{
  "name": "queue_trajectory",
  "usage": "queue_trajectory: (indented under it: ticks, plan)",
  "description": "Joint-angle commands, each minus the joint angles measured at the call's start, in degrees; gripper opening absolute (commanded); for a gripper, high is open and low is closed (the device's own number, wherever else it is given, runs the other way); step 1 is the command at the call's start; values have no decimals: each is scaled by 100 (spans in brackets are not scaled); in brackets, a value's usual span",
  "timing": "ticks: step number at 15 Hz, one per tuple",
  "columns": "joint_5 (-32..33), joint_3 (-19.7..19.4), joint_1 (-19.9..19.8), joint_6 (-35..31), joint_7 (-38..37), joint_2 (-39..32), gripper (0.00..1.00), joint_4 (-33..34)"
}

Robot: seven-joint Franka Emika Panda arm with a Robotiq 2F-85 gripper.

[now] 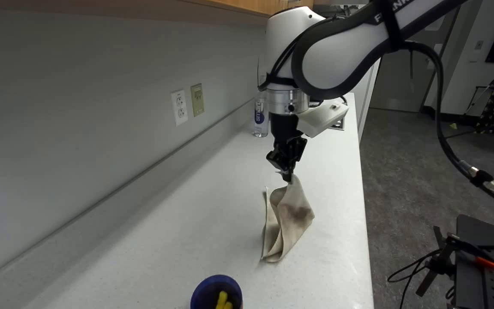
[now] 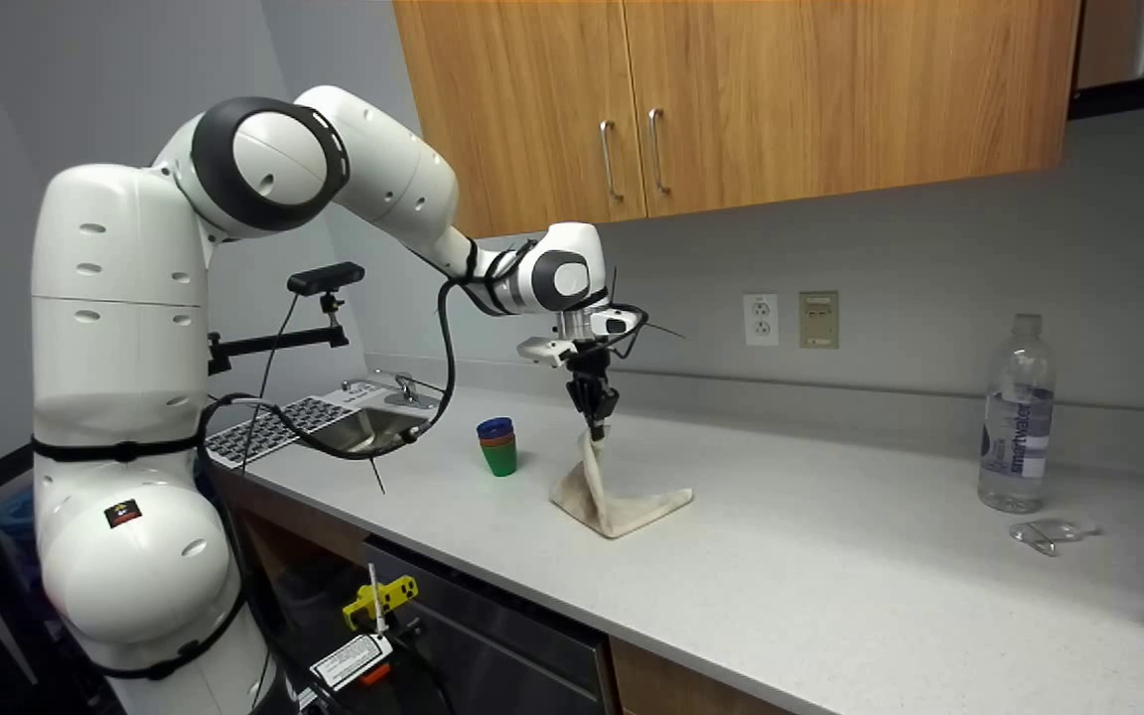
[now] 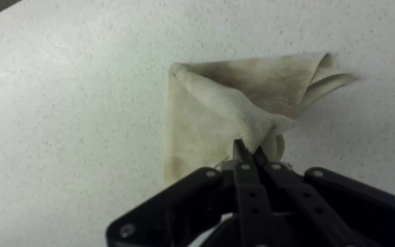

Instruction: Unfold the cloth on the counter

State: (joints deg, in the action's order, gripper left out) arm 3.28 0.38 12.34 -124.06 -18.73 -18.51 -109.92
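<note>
1. Your gripper [image 3: 249, 149] looms nearest in the wrist view, jaws together and clamped on a raised part of the cloth [image 3: 201, 130].

2. Beneath you, the cloth's lower folds rest on the counter [image 2: 830, 596] while the pinched part rises to a peak. You probably hold it so that the top layer peels up and the cloth's own weight anchors the rest.

3. You have the gripper pointing down, which seems to suit drawing that flap outward and laying it flat.

4. Stacked cups [image 2: 498, 452] stand near the cloth but apart from it; the bottle [image 2: 1017, 427] is well apart on the opposite side, so spreading that way looks safer for you.

5. You cannot tell how many layers the pinch holds, and the gripper hides part of the cloth in the wrist view.

6. In an exterior view the bottom edge cuts off the cups, leaving you unsure what their yellow contents [image 1: 222, 299] are; the clear object [image 2: 1047, 534] near the bottle is equally hard to identify.
</note>
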Motion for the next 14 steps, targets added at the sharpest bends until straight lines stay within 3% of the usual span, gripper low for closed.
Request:
queue_trajectory:
  ticks: [1,9,10,12,14]
  plan:
    - [-394,254,-236,459,404,702,1,-670]
    - [-743,392,-295,839,525,1234,1,-1588]
    - [-744,413,-289,841,533,1257,28,-1661]
    - [-738,453,-284,892,553,1301,36,-1771]
    - [-738,492,-280,934,567,1334,51,-1854]
